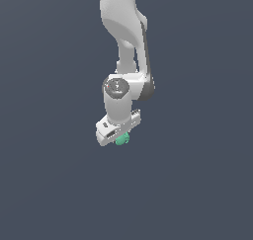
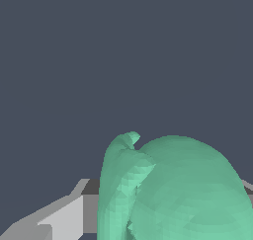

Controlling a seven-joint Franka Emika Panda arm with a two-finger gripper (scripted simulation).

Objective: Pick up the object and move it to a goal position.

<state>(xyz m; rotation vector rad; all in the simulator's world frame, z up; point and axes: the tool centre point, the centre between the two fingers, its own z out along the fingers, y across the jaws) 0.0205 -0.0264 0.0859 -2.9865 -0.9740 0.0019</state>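
Teal-green object [image 1: 122, 139], small lumpy blob, sits right under the white gripper [image 1: 120, 137], tucked against the underside of the hand body and partly hidden by it in the exterior view. In the wrist view the object [image 2: 183, 194] fills much of the frame, rounded bulk with a narrower lobe sticking up beside it. One grey finger [image 2: 59, 217] shows just beside the blob, seemingly touching it; other side barely visible at the frame edge. Gripper looks closed in around the object, gripping it. Arm [image 1: 123, 31] hangs down over a plain dark blue-grey background [image 1: 44, 184]. Contact with any surface: cannot tell.
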